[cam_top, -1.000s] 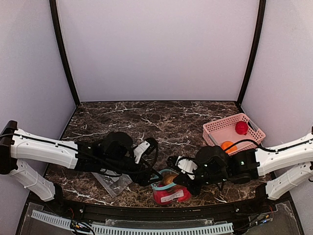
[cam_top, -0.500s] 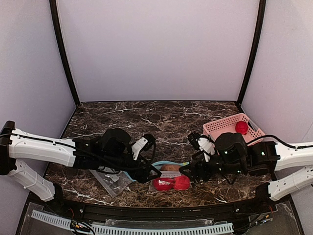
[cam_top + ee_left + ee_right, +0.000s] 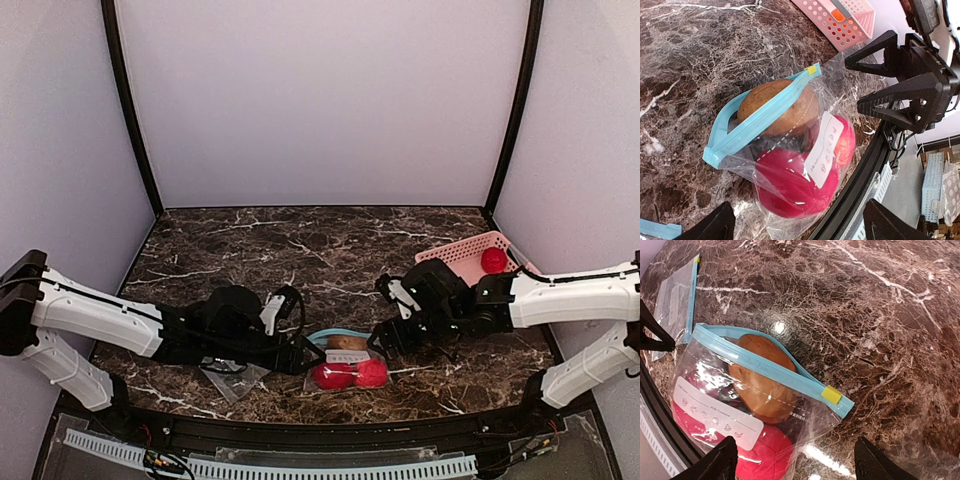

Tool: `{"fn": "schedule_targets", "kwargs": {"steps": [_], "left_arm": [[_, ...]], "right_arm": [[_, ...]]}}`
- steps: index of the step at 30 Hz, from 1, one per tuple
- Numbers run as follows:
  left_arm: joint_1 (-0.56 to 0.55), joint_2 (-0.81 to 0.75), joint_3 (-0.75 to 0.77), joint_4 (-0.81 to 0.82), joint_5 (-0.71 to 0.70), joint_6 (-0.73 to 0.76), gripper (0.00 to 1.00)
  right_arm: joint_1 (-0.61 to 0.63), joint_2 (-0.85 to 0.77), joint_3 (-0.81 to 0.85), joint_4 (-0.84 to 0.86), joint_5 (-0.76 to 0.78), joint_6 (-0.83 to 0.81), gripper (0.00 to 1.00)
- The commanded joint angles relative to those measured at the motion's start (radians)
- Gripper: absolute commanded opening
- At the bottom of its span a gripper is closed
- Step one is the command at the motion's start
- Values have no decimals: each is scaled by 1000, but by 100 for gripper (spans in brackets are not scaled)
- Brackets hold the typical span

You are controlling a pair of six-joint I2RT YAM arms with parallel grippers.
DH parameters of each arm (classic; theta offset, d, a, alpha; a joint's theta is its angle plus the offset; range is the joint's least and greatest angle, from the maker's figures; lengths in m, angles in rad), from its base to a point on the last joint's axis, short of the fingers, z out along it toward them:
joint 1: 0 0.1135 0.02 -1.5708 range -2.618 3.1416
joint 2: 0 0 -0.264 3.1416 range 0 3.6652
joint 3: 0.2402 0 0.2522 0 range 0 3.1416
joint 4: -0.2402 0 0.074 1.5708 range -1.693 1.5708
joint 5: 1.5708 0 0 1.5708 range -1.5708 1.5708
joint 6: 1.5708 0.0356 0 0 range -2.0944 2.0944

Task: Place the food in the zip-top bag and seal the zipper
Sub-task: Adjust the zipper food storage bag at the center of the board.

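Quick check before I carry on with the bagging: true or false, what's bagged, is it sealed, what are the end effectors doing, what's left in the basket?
1. The zip-top bag holds a brown piece and red pieces. True.
2. The zipper is sealed. False: its mouth gapes around the brown piece.
3. The left end effector and right end effector are open, gripping nothing. True.
4. The pink basket is empty. False: a red piece sits inside.
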Motion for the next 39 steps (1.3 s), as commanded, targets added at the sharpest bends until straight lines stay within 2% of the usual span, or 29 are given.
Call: {"fn": "schedule_targets", "kwargs": {"steps": [1, 5, 10, 12, 15, 21, 24, 29, 34, 36, 39], "left_arm": [[6, 53, -29, 149, 6, -122, 89], [21, 116, -16, 200, 21, -129, 81], [68, 186, 5, 306, 75, -118, 63], [85, 219, 44, 318, 105, -89, 59], [98, 282, 122, 308, 162, -23, 55], [113, 371, 282, 277, 250, 70, 51], [138, 337, 312, 190, 232, 124, 53], [187, 201, 291, -64, 105, 259, 75], [192, 55, 226, -209, 10, 237, 84], [193, 16, 166, -198, 28, 164, 84], [191, -23, 39, -88, 71, 28, 84]], "right_arm": [[-29, 70, 21, 64, -144, 22, 73], [-26, 94, -43, 161, -263, 92, 65], [27, 92, -123, 255, -335, 146, 63], [65, 107, -131, 304, -353, 163, 62], [126, 150, -112, 347, -361, 191, 61], [223, 157, -15, 324, -298, 237, 62], [233, 81, -12, 235, -207, 264, 71], [205, -105, -34, 35, -72, 276, 81], [36, -219, -111, -32, -70, 296, 74], [-16, -217, -123, -34, -68, 295, 71], [-62, -169, -122, -29, -41, 287, 68]]}}
